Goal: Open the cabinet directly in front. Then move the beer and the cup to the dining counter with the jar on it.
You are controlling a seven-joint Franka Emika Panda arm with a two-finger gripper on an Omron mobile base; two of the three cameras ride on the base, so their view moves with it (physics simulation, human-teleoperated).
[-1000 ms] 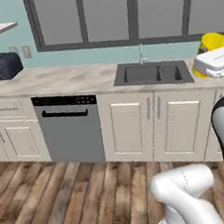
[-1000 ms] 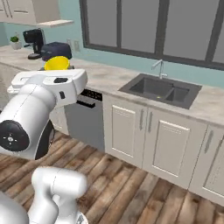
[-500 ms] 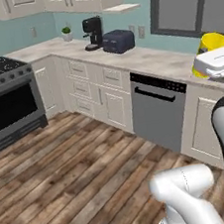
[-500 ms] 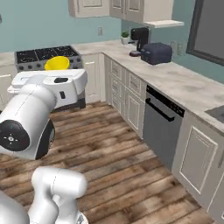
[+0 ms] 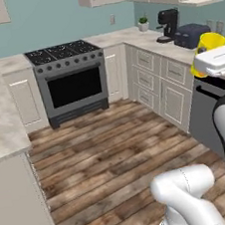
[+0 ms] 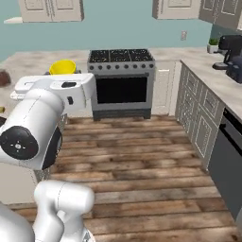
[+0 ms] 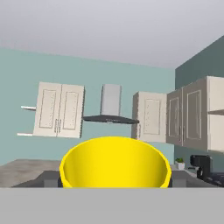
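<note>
- The cup (image 7: 114, 162) sits at the hand (image 6: 56, 79), its bright yellow rim just above the white wrist in the right base view. The fingers themselves are hidden, but the cup rides with the hand over open floor, so I judge the jaws closed wide around it.
- In the hand view the cup's open mouth faces the lens. A hard stop of the base, or a grip only on the taper, could let it slide out and drop to the wooden floor (image 5: 115, 159).
- The arm is tucked close while the kitchen sweeps past. A wide swing near the stove (image 6: 121, 82) or the drawer fronts (image 5: 163, 85) could clip the cup.
- The marble surface (image 6: 33, 61) lies just behind the hand. I cannot tell whether it is the one with the jar; setting down on the wrong one is a risk.
</note>
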